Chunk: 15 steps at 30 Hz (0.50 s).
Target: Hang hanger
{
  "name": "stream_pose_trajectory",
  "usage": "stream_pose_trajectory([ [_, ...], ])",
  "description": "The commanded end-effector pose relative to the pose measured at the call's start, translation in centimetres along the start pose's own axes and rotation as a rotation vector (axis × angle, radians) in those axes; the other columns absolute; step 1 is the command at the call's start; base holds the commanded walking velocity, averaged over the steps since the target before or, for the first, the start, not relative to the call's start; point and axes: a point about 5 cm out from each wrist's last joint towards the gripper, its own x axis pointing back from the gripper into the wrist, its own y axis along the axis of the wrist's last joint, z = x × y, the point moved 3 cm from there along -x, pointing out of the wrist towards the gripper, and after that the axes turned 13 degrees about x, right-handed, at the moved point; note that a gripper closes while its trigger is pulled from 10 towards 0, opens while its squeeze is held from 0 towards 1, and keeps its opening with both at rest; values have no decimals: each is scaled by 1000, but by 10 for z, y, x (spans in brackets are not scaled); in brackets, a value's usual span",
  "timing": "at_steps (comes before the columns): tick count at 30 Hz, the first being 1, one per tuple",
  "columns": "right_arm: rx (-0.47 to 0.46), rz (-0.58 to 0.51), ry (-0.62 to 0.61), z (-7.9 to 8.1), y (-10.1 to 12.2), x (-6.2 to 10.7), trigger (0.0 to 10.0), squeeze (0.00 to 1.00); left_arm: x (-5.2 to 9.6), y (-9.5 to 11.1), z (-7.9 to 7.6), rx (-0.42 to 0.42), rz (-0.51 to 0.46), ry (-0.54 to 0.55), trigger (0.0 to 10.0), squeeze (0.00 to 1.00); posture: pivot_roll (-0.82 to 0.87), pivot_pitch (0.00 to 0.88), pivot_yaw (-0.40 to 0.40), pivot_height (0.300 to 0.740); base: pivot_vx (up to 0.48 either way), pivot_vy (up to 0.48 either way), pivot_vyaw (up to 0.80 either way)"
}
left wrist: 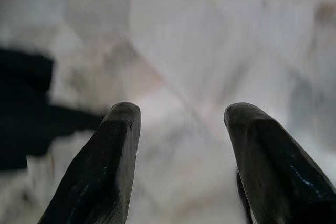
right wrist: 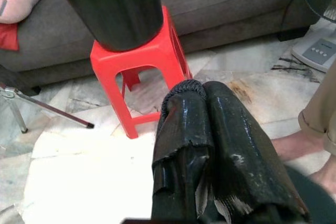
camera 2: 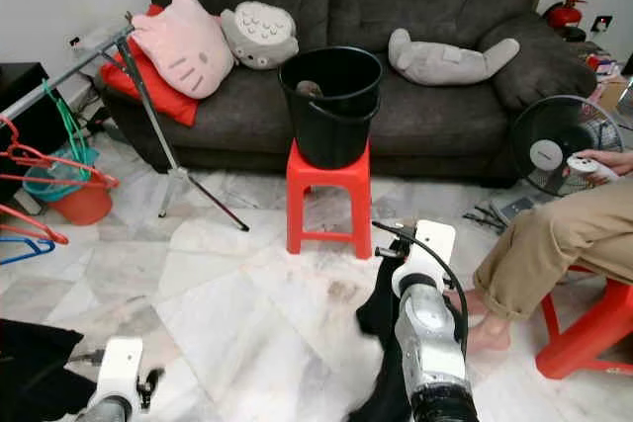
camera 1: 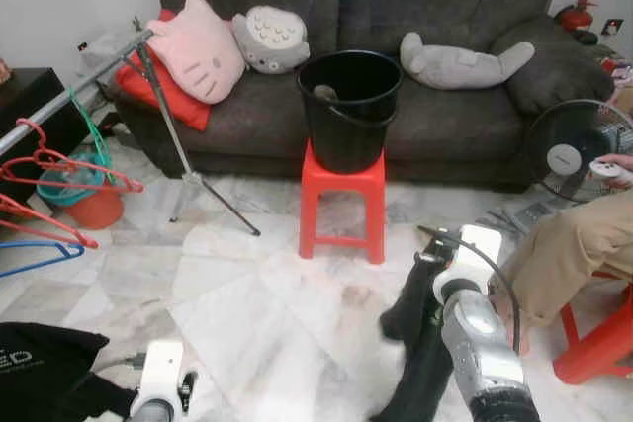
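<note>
My right gripper [right wrist: 202,90] is low over the floor in front of the red stool, shut on a black hanger. Its rough black curved edge [right wrist: 181,86] peeks out at the fingertips. A black garment [camera 1: 420,363] droops below that gripper. The clothes rack's metal rail [camera 1: 69,96] slants along the left, on a tripod stand [camera 1: 183,170]. Red hangers [camera 1: 59,165] and a blue one [camera 1: 35,256] hang from the rail. My left gripper [left wrist: 178,114] is open and empty, low over the marble floor beside a black cloth [camera 1: 40,363].
A black bucket [camera 1: 348,106] stands on the red stool [camera 1: 341,200] before a dark sofa [camera 1: 435,7] with plush toys. A seated person's leg [camera 1: 569,254] and another red stool [camera 1: 593,343] are at the right, with a fan [camera 1: 574,150] behind. An orange bucket [camera 1: 94,207] sits under the rack.
</note>
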Motion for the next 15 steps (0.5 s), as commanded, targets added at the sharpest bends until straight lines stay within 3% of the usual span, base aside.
stream_pose_trajectory([
  [1,-6,-93,-3,1,23,-1,10000,0,-3,24,5,35,-105,0,10000,0,-42,0,78,740,0,0,0],
  [8,-15,-149,-23,1,32,1,10000,0,2,63,-16,130,-302,-83,10000,0,-47,0,74,740,0,0,0],
  [15,-6,-142,-43,0,27,2,10000,0,5,79,-38,127,-359,-158,10000,0,-37,0,63,740,0,0,0],
])
